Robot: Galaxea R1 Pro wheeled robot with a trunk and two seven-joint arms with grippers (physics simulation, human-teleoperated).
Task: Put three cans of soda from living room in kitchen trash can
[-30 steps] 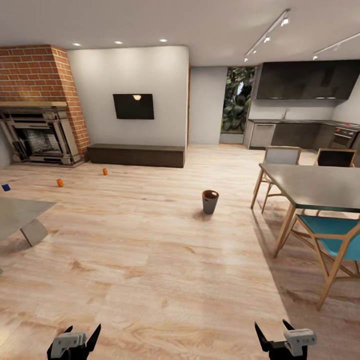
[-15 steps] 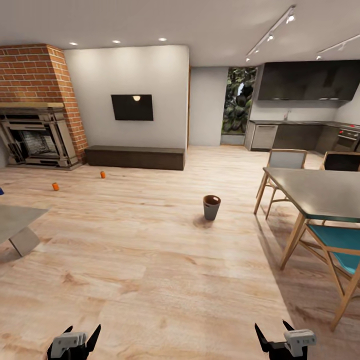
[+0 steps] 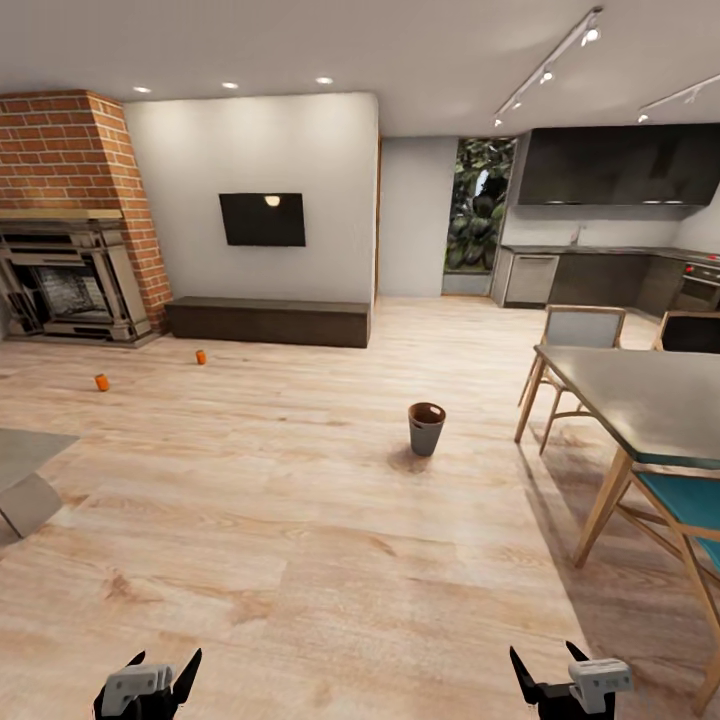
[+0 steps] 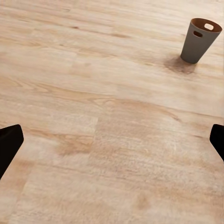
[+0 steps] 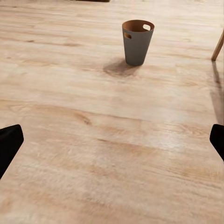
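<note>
L gripper (image 3: 148,686): bottom left of head view, fingers spread, nothing btwn them, over bare floor.
R gripper (image 3: 562,682): bottom right of head view, fingers spread, holding nothing.
Floor (image 3: 300,540): light wood planks, runs whole frame.
Grey table corner (image 3: 25,470): left edge, mid-height.
Dining table (image 3: 640,395): right side, w/ teal-seat chair (image 3: 685,500) tucked at its near side.
Tash can (image 3: 426,428): upright on floor, centre frame, slightly right; grey outside, brown inside; well apart from both grippers.
Orange cans: two on floor, mid-left, one (image 3: 101,382) nearer left edge, other (image 3: 200,357) just in front of low dark bench (image 3: 268,322); well apart from bin.
Fireplace (image 3: 65,290): upper left, brick chimney above.
Kitchen (image 3: 610,270): upper right, far back, dark cabinets.
</note>
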